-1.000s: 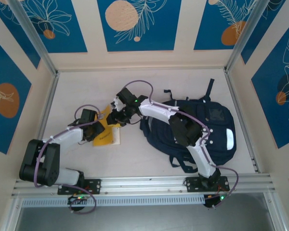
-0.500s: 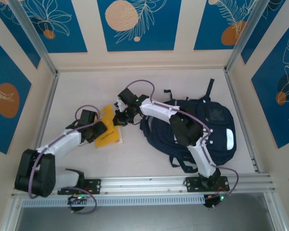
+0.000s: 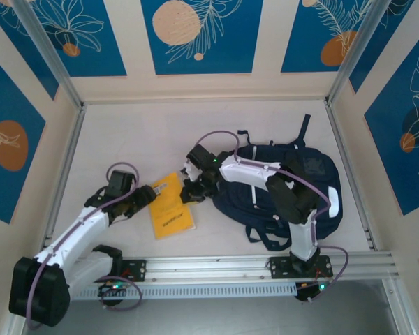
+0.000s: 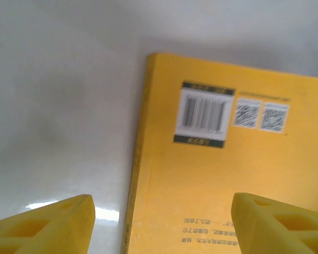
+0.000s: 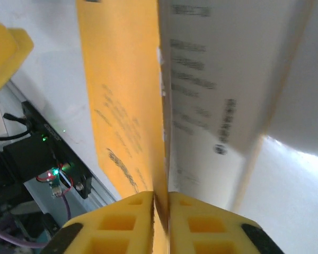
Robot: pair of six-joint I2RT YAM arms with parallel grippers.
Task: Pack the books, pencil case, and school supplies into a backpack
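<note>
Yellow-orange book (image 3: 171, 215) on white worktop (image 3: 126, 139) beside navy backpack (image 3: 314, 167); right pincer (image 5: 160, 203) clamped on its edge, left pincer (image 4: 161, 211) spread apart just above its barcode end.

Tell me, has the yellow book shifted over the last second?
Yes. The yellow book has slid nearer the front rail and slightly right, toward the backpack, pinched by the right gripper.

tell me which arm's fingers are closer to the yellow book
Right. The right fingers are pinched on the book at its cover edge. The left fingers hang open over its barcode corner, gripping nothing.
</note>
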